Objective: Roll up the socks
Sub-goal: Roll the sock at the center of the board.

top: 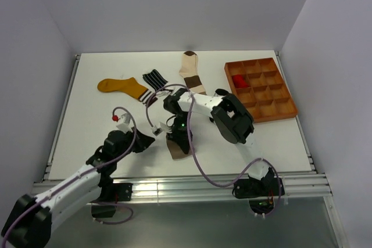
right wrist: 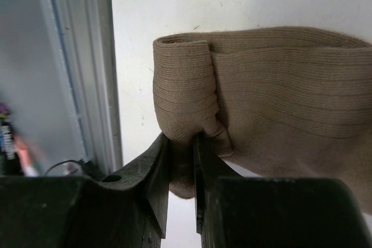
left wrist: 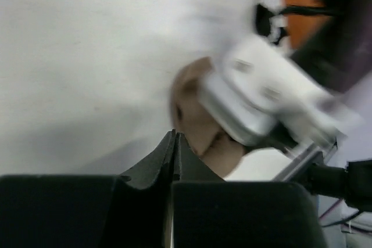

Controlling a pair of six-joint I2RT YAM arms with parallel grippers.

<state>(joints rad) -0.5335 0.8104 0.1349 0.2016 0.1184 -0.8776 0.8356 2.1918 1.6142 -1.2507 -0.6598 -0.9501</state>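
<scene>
Right gripper [right wrist: 181, 143] pinching taupe sock [right wrist: 279, 91] — rolled end, left gripper [left wrist: 174, 137] closed

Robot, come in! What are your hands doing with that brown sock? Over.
Left end effector shut, empty. Right end effector pinching taupe sock at its rolled edge. Nothing in the way; brown tray off to the right. Over.

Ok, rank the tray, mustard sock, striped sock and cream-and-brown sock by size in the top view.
1. brown tray
2. mustard sock and cream-and-brown sock, too alike to rank
3. black-white striped sock
</scene>
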